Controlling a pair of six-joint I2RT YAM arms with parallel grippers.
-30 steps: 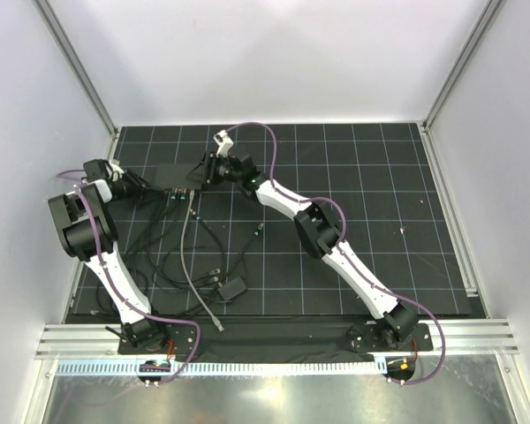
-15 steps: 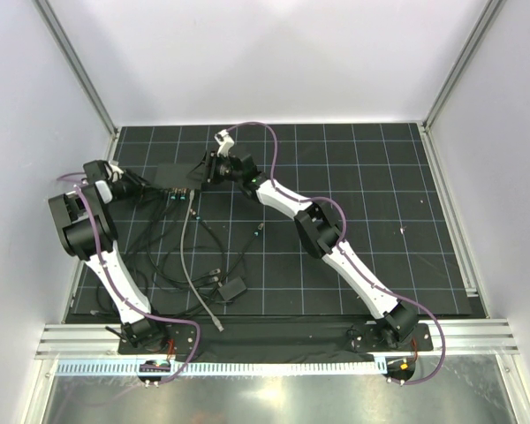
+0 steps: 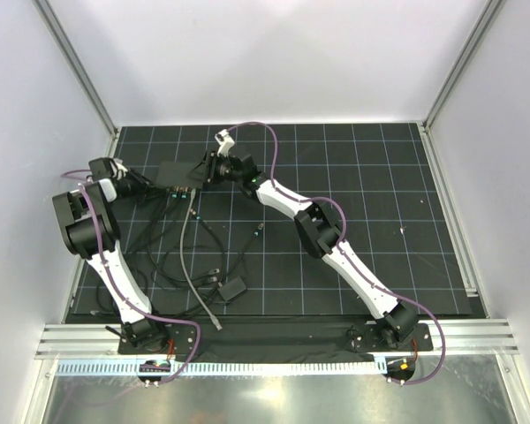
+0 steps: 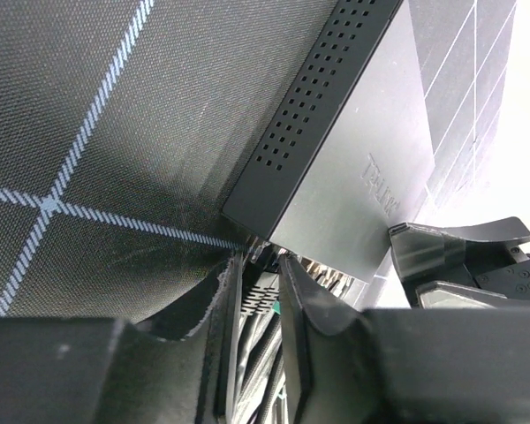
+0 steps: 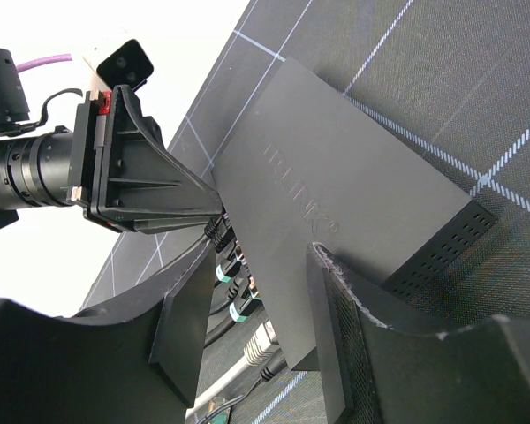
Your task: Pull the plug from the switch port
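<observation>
You see the switch (image 5: pixel 336 190) lying flat on the gridded bench (image 3: pixel 371 168), dark grey, vented on one end, plugs (image 5: pixel 238 283) seated along its port edge.

Down on the dark gridded tabletop (image 3: pixel 371 168), a small black block (image 3: pixel 233 288) sits at lower left of centre, on a thin cable. A grey cable (image 3: pixel 188 252) runs down the frame beside it, ending near the bottom edge. A tangle of black cables (image 3: pixel 155 256) sprawls across the left. White walls (image 3: pixel 274 62) box it all in.
</observation>
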